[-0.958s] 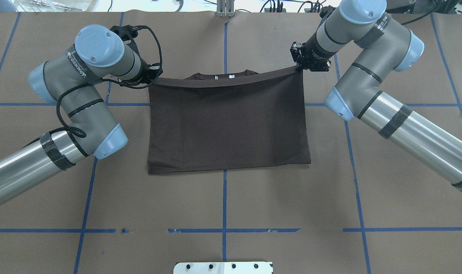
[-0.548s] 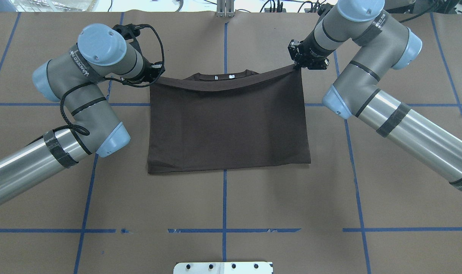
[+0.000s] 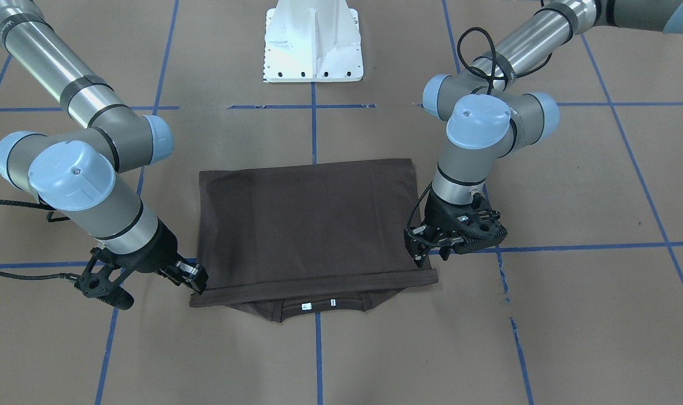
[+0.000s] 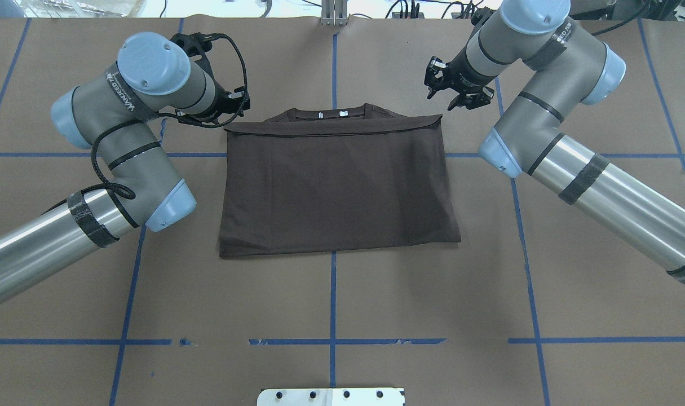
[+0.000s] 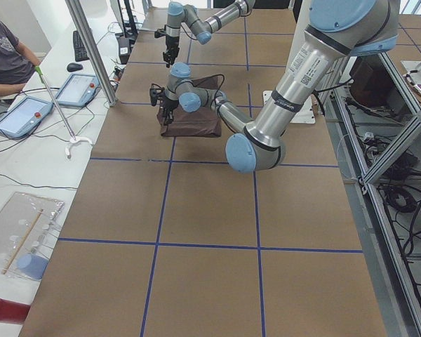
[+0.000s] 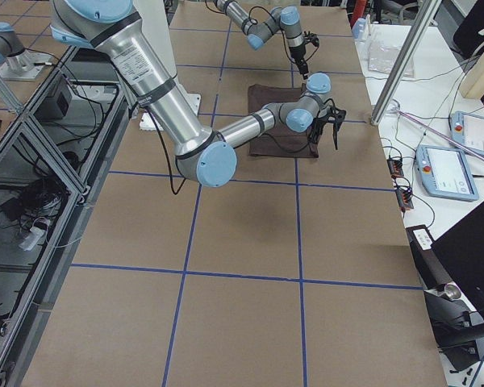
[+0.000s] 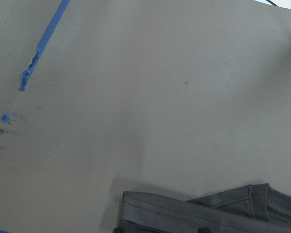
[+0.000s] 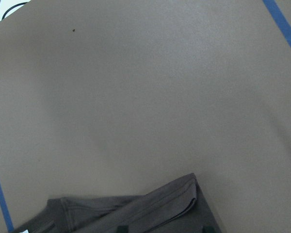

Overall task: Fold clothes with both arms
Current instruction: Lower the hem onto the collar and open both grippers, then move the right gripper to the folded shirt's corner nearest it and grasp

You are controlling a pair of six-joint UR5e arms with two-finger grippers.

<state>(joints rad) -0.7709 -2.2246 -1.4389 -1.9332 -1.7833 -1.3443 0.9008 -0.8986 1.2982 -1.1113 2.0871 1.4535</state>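
The far edge of the T-shirt (image 4: 336, 186) was pulled tight and held up 0.5 s ago. Now it lies flat on the table (image 4: 331, 304), folded over near the collar (image 4: 342, 113). The 2 grippers have let go, I think so the fold stays put. The right gripper (image 4: 450, 95) is spread wide, just past its corner. From overhead the left gripper (image 4: 238, 106) is hard to read, but its wrist view shows the corner lying loose on the table.

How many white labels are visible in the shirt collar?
2. Both inside the collar of the T-shirt, at its far edge in the overhead view: left label left of the blue centre tape, right label right of it. Others may be hidden under the fold.
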